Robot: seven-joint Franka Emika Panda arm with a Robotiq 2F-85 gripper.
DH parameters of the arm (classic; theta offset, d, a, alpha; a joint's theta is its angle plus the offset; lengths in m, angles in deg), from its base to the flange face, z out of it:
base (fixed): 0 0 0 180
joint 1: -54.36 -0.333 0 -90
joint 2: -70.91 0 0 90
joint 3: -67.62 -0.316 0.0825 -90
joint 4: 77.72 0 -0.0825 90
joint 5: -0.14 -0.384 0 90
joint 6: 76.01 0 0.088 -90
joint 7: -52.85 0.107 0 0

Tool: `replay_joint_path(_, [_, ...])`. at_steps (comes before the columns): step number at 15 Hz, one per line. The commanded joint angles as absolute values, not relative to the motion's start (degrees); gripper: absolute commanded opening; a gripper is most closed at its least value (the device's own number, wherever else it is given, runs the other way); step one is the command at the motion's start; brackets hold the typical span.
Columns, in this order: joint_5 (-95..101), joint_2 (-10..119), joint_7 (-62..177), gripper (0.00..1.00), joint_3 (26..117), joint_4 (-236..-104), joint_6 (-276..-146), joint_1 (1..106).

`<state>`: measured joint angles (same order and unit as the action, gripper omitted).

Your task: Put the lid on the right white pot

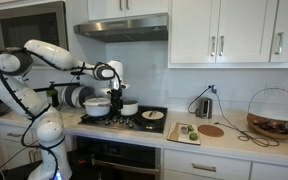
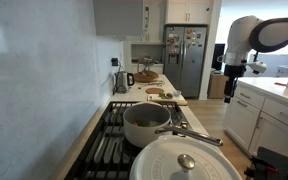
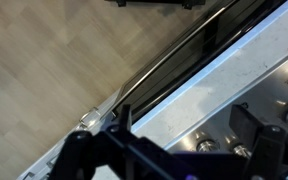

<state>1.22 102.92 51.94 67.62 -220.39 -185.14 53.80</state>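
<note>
The smaller white pot (image 1: 130,108) with a dark rim stands on the stove, right of the wider white pot (image 1: 97,105). It also shows in an exterior view (image 2: 146,122), open on top. The lid (image 1: 152,115), a pale flat disc with a darker middle, lies on the stove just right of the smaller pot. My gripper (image 1: 115,88) hangs high, out in front of the stove (image 2: 246,68). In the wrist view it (image 3: 189,125) is open and empty, above the stove's front edge and knobs.
The wider pot carries its own knobbed lid (image 2: 184,165). Right of the stove lie a cutting board (image 1: 184,132) and a brown round board (image 1: 212,130). A kettle (image 1: 204,105) and a wire basket (image 1: 274,115) stand further right. Wooden floor (image 3: 54,60) lies below the gripper.
</note>
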Motion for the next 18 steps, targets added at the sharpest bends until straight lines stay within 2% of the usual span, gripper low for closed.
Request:
replay_joint_path(1, [0.59,93.82,51.39,1.00,67.33,-214.17,-185.43,53.11])
replay_joint_path(10, [2.48,73.36,51.91,1.00,64.81,-196.95,-187.89,51.40])
replay_joint_path(18, [4.47,60.58,49.10,1.00,64.38,-184.54,-192.52,50.68])
